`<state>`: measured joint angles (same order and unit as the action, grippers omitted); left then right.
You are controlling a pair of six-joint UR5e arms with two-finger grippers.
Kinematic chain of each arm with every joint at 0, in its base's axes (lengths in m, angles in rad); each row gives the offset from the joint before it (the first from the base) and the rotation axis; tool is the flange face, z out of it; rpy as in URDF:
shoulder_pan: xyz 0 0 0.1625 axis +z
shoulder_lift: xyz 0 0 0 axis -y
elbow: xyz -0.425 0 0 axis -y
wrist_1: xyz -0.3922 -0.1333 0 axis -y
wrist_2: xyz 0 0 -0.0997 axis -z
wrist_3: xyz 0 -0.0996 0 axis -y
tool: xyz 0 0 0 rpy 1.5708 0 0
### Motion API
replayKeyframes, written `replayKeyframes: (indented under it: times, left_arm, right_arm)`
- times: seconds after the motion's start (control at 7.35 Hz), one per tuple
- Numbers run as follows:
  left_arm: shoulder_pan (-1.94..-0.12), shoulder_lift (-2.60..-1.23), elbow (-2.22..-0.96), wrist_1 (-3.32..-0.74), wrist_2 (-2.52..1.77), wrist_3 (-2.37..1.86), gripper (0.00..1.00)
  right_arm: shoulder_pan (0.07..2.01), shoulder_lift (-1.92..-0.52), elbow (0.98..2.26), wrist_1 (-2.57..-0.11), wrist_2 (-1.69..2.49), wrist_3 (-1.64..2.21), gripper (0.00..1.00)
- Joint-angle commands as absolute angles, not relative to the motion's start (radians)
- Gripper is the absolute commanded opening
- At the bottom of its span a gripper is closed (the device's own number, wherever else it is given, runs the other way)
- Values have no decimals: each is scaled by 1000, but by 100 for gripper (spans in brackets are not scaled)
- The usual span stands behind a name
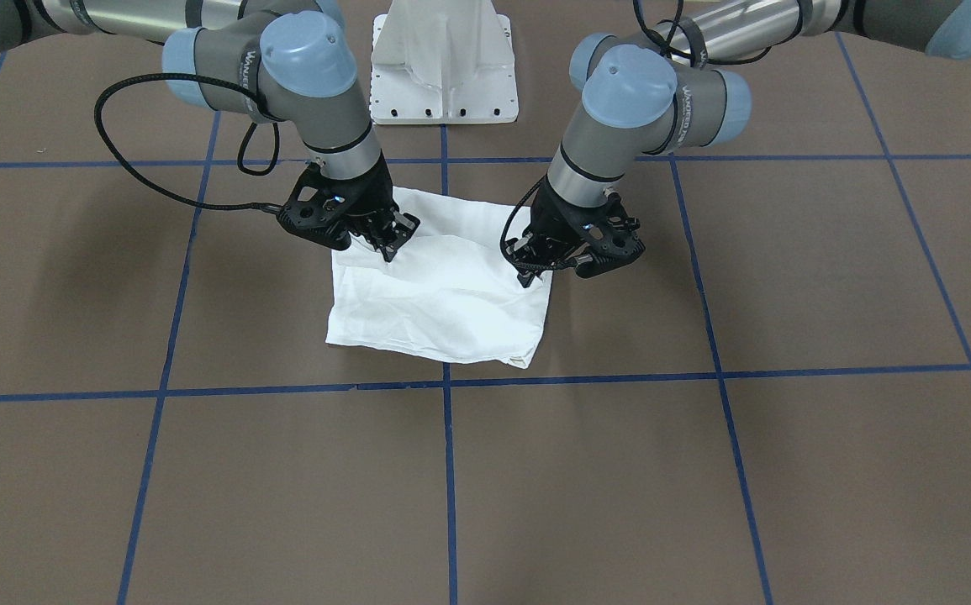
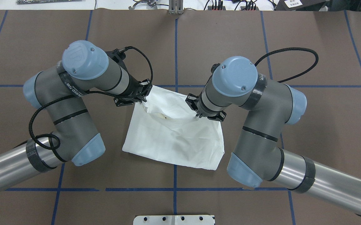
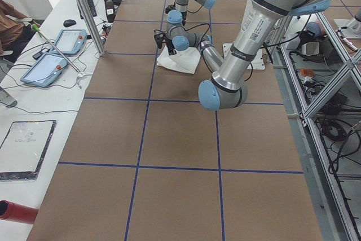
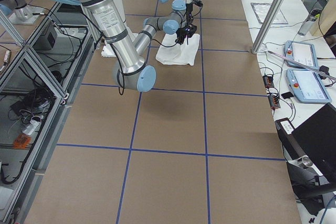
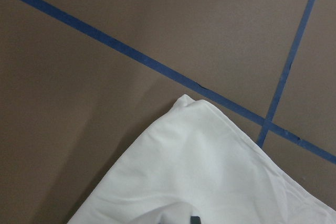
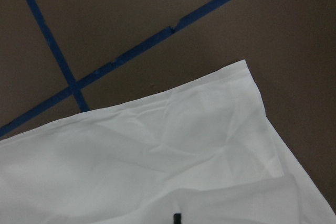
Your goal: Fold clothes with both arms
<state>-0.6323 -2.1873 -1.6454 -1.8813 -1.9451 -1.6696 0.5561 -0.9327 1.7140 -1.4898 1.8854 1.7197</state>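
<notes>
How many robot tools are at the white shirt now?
2. The left tool is at the white shirt's left edge; the right tool is near its right edge. Neither is hidden.

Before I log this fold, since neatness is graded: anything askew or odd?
The folded white shirt lies slanted against the blue tape grid lines, with a rumpled ridge between the left claw and right claw.
</notes>
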Motion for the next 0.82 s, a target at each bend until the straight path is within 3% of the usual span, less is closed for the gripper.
replayKeyframes:
  times: [0.0,0.68]
  left_arm:
    - [-632,-2186,-1629,-1891,-1945,-1669,0]
    - [-634,-2186,-1629,-1891,-1945,-1666,0]
  right_arm:
    - [577,-931,1684,-1471,1904,1724,0]
    - [577,-933,1684,-1474,1921,1732,0]
